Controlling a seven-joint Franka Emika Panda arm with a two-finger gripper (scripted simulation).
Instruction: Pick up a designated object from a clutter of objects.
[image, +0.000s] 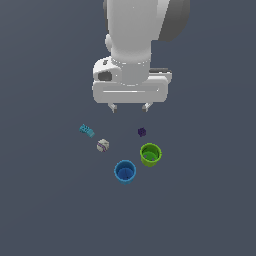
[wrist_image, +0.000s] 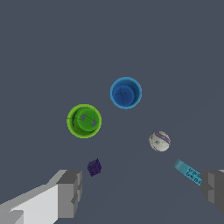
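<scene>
The designated object is a tiny dark purple block (image: 142, 132) (wrist_image: 94, 167) lying on the grey floor. It belongs to a clutter of objects with a teal ridged bar (image: 86, 131) (wrist_image: 188, 172), a whitish lump (image: 103, 145) (wrist_image: 159, 141), a green cup (image: 150, 154) (wrist_image: 84, 120) and a blue cup (image: 125, 171) (wrist_image: 125, 92). My gripper (image: 130, 107) hangs open above the floor, behind the clutter in the exterior view, holding nothing. One fingertip (image: 146, 107) is above and just behind the purple block. In the wrist view the block lies close to one finger (wrist_image: 70, 192).
The green cup stands close in front of the purple block, and the blue cup is a little farther toward the exterior view's left. The teal bar and the lump lie apart on the exterior view's left. Plain grey floor surrounds the items.
</scene>
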